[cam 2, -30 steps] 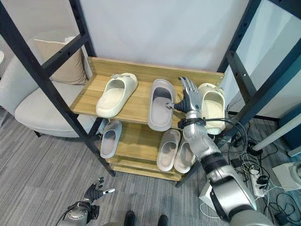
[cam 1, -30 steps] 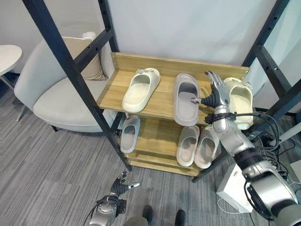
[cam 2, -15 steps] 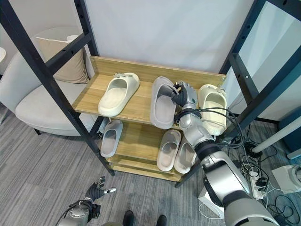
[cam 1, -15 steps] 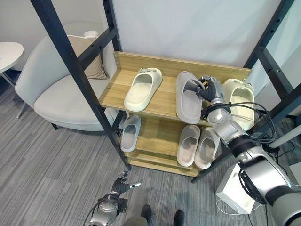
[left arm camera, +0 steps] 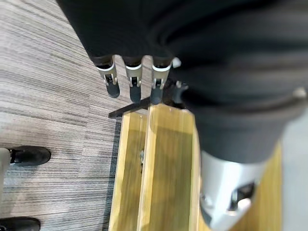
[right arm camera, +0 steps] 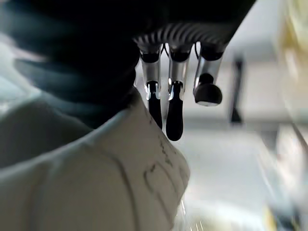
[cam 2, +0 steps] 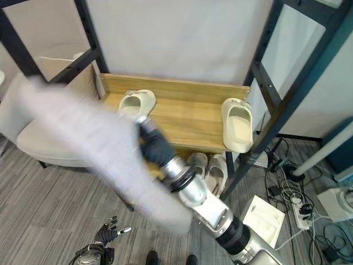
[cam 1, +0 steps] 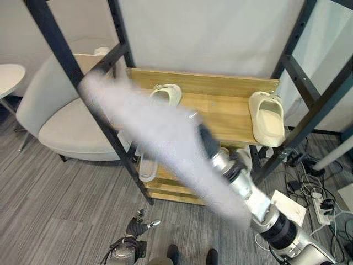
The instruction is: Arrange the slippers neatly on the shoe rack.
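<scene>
A grey slipper point(cam 1: 154, 138) is a blurred streak in mid-air in front of the shoe rack, with my right hand point(cam 1: 208, 142) shut on it. In the right wrist view my fingers point(right arm camera: 174, 115) curl onto its pale surface point(right arm camera: 96, 183). The wooden top shelf point(cam 1: 226, 116) carries a cream slipper point(cam 1: 165, 94) at the left and another cream slipper point(cam 1: 267, 118) at the right end. Grey slippers point(cam 2: 207, 165) lie on the lower shelf, partly hidden by my arm. Low near the floor, my left hand point(cam 1: 132, 243) hangs open with spread fingers.
Black slanted posts point(cam 1: 83, 94) frame the rack on both sides. A pale armchair point(cam 1: 55, 121) with a cushion stands at the left, beside a white round table point(cam 1: 8, 74). A white box point(cam 1: 287, 204) and a power strip point(cam 1: 320, 196) lie on the floor at the right.
My right hand has lifted the grey slipper off the middle of the top shelf and swung it out to the left, away from the rack. The camera has shifted too.
</scene>
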`<state>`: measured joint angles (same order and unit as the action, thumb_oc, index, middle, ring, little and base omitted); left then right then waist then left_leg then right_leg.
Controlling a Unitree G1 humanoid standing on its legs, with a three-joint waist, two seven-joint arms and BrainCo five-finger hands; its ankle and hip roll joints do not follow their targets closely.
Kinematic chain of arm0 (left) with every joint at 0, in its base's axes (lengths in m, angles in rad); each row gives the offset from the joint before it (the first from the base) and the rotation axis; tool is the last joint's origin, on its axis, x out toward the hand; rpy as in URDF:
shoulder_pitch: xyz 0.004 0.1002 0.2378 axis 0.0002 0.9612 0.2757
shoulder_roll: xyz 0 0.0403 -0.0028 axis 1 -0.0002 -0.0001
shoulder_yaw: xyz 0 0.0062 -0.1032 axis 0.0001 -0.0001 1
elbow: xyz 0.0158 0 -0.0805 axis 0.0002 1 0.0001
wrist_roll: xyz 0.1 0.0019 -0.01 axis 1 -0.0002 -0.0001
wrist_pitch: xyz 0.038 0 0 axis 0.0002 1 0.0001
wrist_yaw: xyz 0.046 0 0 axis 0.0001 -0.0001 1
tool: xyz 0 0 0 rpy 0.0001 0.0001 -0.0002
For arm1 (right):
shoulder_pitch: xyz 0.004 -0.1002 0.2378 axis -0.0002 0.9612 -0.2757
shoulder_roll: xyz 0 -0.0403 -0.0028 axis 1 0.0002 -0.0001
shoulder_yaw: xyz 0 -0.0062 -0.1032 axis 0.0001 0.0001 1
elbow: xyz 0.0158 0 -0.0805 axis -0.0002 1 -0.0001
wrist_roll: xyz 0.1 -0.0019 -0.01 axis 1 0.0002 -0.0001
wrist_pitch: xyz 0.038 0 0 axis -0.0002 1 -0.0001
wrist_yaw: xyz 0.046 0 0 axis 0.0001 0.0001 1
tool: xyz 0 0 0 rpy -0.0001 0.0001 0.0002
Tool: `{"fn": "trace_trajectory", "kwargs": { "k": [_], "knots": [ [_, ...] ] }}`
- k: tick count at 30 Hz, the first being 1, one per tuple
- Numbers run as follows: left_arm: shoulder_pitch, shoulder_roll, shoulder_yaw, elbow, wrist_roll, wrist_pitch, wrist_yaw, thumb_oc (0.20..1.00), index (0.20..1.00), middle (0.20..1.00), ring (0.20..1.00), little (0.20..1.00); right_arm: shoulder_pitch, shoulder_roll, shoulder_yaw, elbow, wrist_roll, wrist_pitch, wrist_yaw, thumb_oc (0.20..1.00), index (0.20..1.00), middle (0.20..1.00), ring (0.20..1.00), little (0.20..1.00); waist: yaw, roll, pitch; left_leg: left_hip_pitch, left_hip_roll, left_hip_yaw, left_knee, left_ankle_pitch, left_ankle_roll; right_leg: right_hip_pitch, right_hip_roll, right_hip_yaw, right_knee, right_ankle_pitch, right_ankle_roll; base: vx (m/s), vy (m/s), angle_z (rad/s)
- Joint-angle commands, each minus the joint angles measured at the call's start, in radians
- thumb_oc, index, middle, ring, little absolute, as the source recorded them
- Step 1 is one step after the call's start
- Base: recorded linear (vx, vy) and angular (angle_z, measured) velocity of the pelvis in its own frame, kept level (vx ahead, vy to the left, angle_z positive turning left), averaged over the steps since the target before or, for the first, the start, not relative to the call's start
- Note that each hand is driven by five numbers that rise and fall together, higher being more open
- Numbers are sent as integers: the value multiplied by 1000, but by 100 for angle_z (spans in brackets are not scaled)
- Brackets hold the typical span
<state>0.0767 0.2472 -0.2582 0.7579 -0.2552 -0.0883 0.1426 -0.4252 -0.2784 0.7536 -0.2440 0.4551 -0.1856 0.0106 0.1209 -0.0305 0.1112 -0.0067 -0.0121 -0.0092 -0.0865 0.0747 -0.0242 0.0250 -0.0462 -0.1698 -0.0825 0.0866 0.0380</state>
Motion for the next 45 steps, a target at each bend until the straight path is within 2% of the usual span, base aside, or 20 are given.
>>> {"fn": "trace_trajectory", "kwargs": {
  "k": [1, 2, 3, 6, 9, 11, 12, 13, 14, 16, 21, 28, 33, 34, 35, 36, 41, 45],
  "knots": [
    [-111, 36, -49, 27, 7, -45, 12, 1000, 1000, 1000, 1000, 1000, -91, 6, -52, -12, 20, -16, 34, 200, 200, 200, 200, 200, 23, -12, 91, 8, 28, 4, 7, -15, -29, 60, -67, -5, 36, -78, 71, -227, -56, 27],
    [-121, 38, -54, 18, 0, -49, 19, 1000, 1000, 1000, 1000, 1000, -91, 7, -35, 15, 1, -11, 35, 200, 200, 200, 200, 200, 25, -9, 116, -10, 27, -7, 20, -12, -28, 43, -68, -14, 52, -82, 68, -384, -73, 26],
    [-150, 44, -68, 2, -10, -57, 34, 1000, 1000, 1000, 1000, 1000, -124, -11, -28, 70, -112, -2, 5, 200, 200, 200, 200, 200, 30, -3, 172, -69, 23, -26, 69, -11, -25, -9, -73, -27, 101, -89, 61, -438, -58, 31],
    [-217, 67, -85, -31, -46, -78, 81, 1000, 1000, 1000, 1000, 1000, -189, -31, -56, 223, -354, 24, -123, 200, 200, 200, 200, 200, 31, 12, 253, -228, 8, -53, 190, -11, -23, -153, -91, -41, 211, -101, 48, -414, -38, 46],
    [-272, 71, -113, -66, -86, -97, 128, 1000, 1000, 1000, 1000, 1000, -268, -46, -129, 399, -626, 74, -305, 200, 200, 200, 200, 200, 28, 25, 254, -385, -17, -86, 277, -18, -11, -296, -105, -39, 314, -119, 43, -207, 23, 31],
    [-305, 70, -140, -84, -98, -121, 145, 1000, 1000, 1000, 1000, 1000, -332, -37, -168, 530, -716, 103, -406, 200, 200, 200, 200, 200, 32, 32, 251, -447, -28, -94, 313, -27, -5, -354, -107, -30, 363, -133, 42, -122, 74, 37],
    [-337, 72, -167, -104, -112, -138, 148, 1000, 1000, 1000, 1000, 1000, -406, -46, -202, 650, -772, 143, -485, 200, 200, 200, 200, 200, 37, 38, 256, -500, -32, -100, 343, -31, -1, -408, -111, -21, 403, -142, 39, -105, 90, 25],
    [-346, 73, -174, -116, -114, -142, 150, 1000, 1000, 1000, 1000, 1000, -437, -57, -223, 694, -802, 162, -515, 200, 200, 200, 200, 200, 39, 40, 258, -520, -34, -100, 359, -36, 1, -431, -114, -21, 422, -148, 38, -62, 59, 3],
    [-347, 73, -174, -116, -114, -142, 150, 1000, 1000, 1000, 1000, 1000, -439, -57, -223, 695, -802, 162, -515, 200, 200, 200, 200, 200, 40, 39, 257, -523, -34, -100, 361, -37, 1, -433, -114, -20, 424, -149, 38, -36, 36, -11],
    [-375, 74, -208, -149, -123, -150, 145, 1000, 1000, 1000, 1000, 1000, -530, -99, -253, 831, -852, 208, -591, 200, 200, 200, 200, 200, 48, 48, 272, -584, -40, -106, 400, -46, 5, -494, -119, -17, 470, -159, 36, -60, 57, 7],
    [-398, 78, -245, -182, -131, -152, 132, 1000, 1000, 1000, 1000, 1000, -681, -162, -259, 1043, -862, 266, -659, 200, 200, 200, 200, 200, 63, 54, 291, -663, -50, -107, 465, -69, 16, -568, -122, -10, 529, -174, 33, -8, 53, 8],
    [-430, 81, -274, -187, -135, -152, 134, 1000, 1000, 1000, 1000, 1000, -801, -170, -212, 1230, -816, 272, -659, 200, 200, 200, 200, 200, 77, 56, 312, -698, -56, -107, 486, -77, 21, -605, -120, -11, 545, -177, 34, 5, 24, 5],
    [-465, 88, -299, -207, -152, -152, 138, 1000, 1000, 1000, 1000, 1000, -916, -162, -169, 1457, -755, 282, -640, 200, 200, 200, 200, 200, 101, 68, 322, -707, -65, -115, 473, -70, 20, -606, -122, -24, 534, -179, 36, 36, 9, 10],
    [-473, 86, -305, -209, -162, -152, 137, 1000, 1000, 1000, 1000, 1000, -943, -158, -168, 1535, -715, 283, -608, 1000, 1000, 1000, 1000, 1000, 112, 72, 322, -705, -68, -117, 466, -67, 21, -603, -124, -28, 529, -177, 37, 132, -14, 19],
    [-474, 82, -305, -202, -165, -144, 132, 1000, 1000, 1000, 1000, 1000, -971, -149, -178, 1587, -654, 279, -556, 1000, 1000, 1000, 1000, 1000, 121, 70, 322, -690, -71, -118, 472, -100, 18, -587, -125, -20, 533, -204, 45, 67, 15, 17],
    [-478, 79, -302, -191, -164, -139, 128, 1000, 1000, 1000, 1000, 1000, -982, -145, -167, 1585, -630, 271, -533, 1000, 1000, 1000, 1000, 1000, 123, 74, 330, -689, -70, -113, 458, -67, 22, -586, -125, -27, 518, -176, 39, 62, 18, 8],
    [-481, 68, -292, -154, -148, -129, 138, 1000, 1000, 1000, 1000, 1000, -927, -101, -181, 1513, -567, 237, -537, 1000, 1000, 1000, 1000, 1000, 101, 61, 337, -642, -63, -100, 436, -70, 24, -554, -115, -5, 491, -166, 36, 22, 42, -9],
    [-472, 66, -274, -145, -149, -120, 159, 1000, 1000, 1000, 1000, 1000, -852, -68, -229, 1397, -512, 215, -580, 1000, 1000, 1000, 1000, 1000, 70, 47, 343, -621, -53, -84, 435, -79, 25, -542, -107, 13, 485, -163, 32, -6, 29, -19]
  ]
}}
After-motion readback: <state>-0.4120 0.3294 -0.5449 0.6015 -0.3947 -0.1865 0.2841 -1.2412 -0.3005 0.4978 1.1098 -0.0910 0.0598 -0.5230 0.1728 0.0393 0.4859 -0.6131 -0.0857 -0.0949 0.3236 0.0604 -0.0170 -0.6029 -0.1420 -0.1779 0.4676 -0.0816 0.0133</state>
